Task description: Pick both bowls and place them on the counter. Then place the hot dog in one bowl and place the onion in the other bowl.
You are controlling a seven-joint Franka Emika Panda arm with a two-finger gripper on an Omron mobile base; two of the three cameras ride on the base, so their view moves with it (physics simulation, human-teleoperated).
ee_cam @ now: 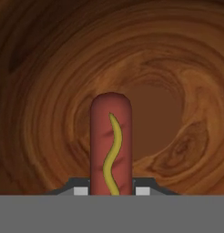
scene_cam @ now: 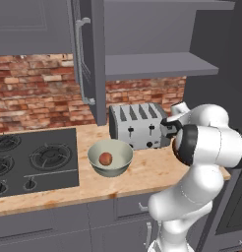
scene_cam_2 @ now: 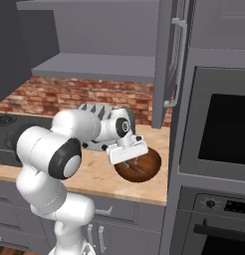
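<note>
Brick backs this kitchen corner, grey cabinets hang above with one door swung open, and the tan wood-grain surface [scene_cam: 157,170] runs from the black stove top [scene_cam: 34,160] past a steel toaster [scene_cam: 138,125] toward the wall oven [scene_cam_2: 219,134]; the white arm bends low over the far end. Both bowls already sit on the surface, well apart: the grey-green bowl [scene_cam: 124,153] beside the stove holds the onion [scene_cam: 105,158], and the dark brown bowl [scene_cam_2: 147,167] lies near the oven with the gripper [scene_cam_2: 129,162] dipped over it. In the hand view the jaws are nearly closed, pinching the hot dog [ee_cam: 110,141] across its width near one end, its free end pointing down into the bowl's wood-swirled hollow. I'd judge the hot dog light, smooth and a bit slippery; a pinch across its girth seems right.
</note>
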